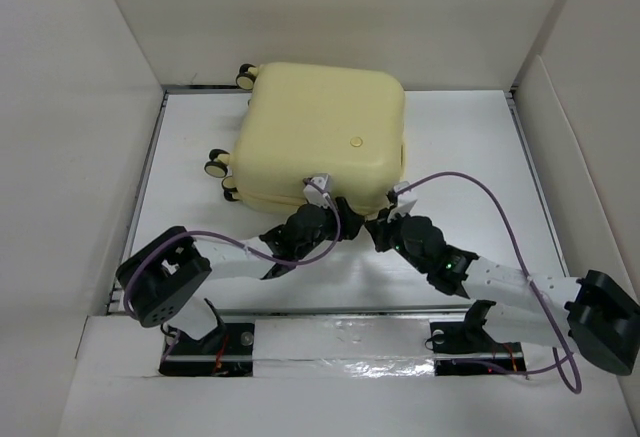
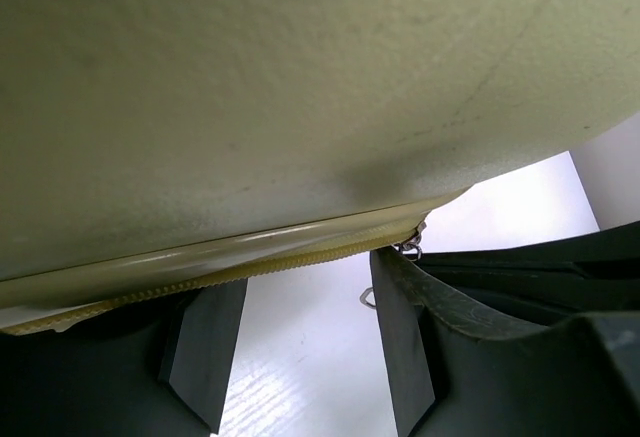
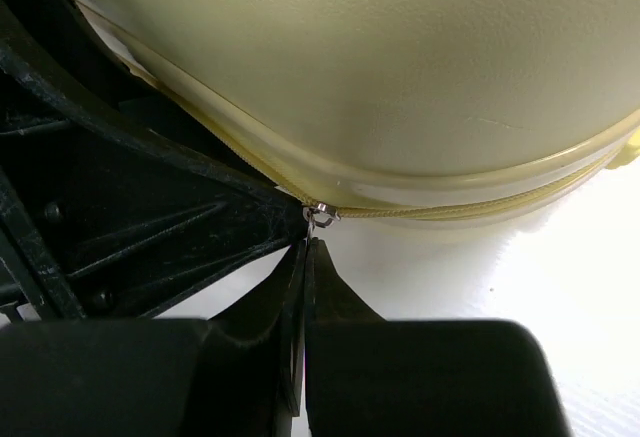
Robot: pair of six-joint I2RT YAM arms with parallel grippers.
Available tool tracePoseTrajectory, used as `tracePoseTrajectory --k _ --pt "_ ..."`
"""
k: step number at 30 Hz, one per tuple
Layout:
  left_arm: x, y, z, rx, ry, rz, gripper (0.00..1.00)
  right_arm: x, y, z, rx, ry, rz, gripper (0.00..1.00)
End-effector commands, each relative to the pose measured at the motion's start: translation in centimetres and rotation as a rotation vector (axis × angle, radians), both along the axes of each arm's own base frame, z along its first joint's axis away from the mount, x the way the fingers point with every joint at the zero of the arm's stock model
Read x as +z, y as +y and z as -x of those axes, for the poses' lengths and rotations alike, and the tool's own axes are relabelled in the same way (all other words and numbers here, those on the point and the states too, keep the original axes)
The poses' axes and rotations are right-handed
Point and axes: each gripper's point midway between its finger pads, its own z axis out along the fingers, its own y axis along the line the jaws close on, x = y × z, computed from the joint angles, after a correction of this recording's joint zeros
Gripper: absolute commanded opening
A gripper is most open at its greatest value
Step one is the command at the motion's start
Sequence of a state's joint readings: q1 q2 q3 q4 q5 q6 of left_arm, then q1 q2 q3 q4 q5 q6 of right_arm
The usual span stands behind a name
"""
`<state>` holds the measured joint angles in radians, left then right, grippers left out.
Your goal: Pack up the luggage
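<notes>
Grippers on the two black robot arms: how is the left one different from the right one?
The left black two-finger gripper has its fingers spread apart; the right black two-finger gripper has them pressed together. The left one's fingertips hide behind the pale yellow hard-shell suitcase's zipped edge; the right one's show, just under the small silver zipper pull. Both sit at the suitcase's near side.

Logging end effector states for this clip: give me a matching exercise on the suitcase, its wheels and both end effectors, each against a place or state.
Things:
1. pale yellow hard-shell suitcase
2. small yellow-and-black wheels
3. left end effector
4. right end effector

Place or state:
a. fingers pressed together
b. fingers apart
c. lying flat, lid down
d. along the suitcase's left edge in the top view

Pairs: 1-c, 2-d, 3-b, 4-a
</notes>
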<state>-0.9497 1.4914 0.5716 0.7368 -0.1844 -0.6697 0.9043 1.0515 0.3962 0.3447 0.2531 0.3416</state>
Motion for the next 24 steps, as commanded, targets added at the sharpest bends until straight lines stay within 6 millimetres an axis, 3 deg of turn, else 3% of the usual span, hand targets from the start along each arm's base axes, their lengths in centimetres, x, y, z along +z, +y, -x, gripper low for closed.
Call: tracePoseTrajectory --k 1,4,6,8,9,11,12,13,14,15,16,17,18,19,24 --pt "5.7 -0.4 -4.9 0.096 -0.115 0.152 0.5 5.0 6.3 3.7 0.249 -0.026 -0.18 0.0" --pt "6.0 -0.1 -4.7 0.084 -0.112 0.167 0.5 3.8 6.2 2.5 0.172 -0.015 -0.152 0.0" --pt "6.7 1.6 -4.4 0.104 -0.122 0.181 0.52 3.0 5.5 1.4 0.11 -0.027 -0.148 0.0" --pt "7.1 2.8 -3.6 0.103 -0.115 0.182 0.62 2.5 4.6 0.5 0.083 -0.02 -0.141 0.0" --pt "8.4 3.8 -2.7 0.101 -0.131 0.205 0.65 2.8 4.3 0.4 0.077 -0.025 -0.148 0.0" --pt "8.1 5.0 -1.5 0.089 -0.091 0.176 0.73 2.7 3.9 0.2 0.085 -0.026 -0.147 0.0" --pt "9.8 6.0 -0.5 0.087 -0.113 0.203 0.74 2.8 3.6 0.0 0.082 -0.028 -0.144 0.0" --pt "8.7 7.2 0.0 0.109 -0.074 0.15 0.76 3.1 3.6 0.1 0.086 -0.033 -0.145 0.0" --pt "8.8 8.3 0.0 0.145 -0.064 0.14 0.79 3.3 3.7 0.1 0.094 -0.035 -0.148 0.0" --pt "10.2 10.4 -0.1 0.204 -0.079 0.174 0.81 3.3 3.7 0.2 0.098 -0.032 -0.144 0.0" --pt "9.4 12.3 -0.3 0.27 -0.047 0.143 0.83 3.2 3.7 0.3 0.102 -0.033 -0.14 0.0" --pt "9.9 15.3 -1.0 0.364 -0.044 0.171 0.86 3.2 3.8 0.4 0.11 -0.032 -0.139 0.0" --pt "10.7 15.5 -0.7 0.363 -0.054 0.204 0.86 3.1 3.8 0.4 0.113 -0.03 -0.138 0.0" --pt "10.6 18.4 -1.9 0.46 -0.048 0.211 0.87 3.0 3.6 0.2 0.106 -0.031 -0.137 0.0" --pt "13.8 26.3 -4.0 0.718 -0.128 0.303 0.88 2.6 3.1 0.4 0.122 -0.028 -0.129 0.0"
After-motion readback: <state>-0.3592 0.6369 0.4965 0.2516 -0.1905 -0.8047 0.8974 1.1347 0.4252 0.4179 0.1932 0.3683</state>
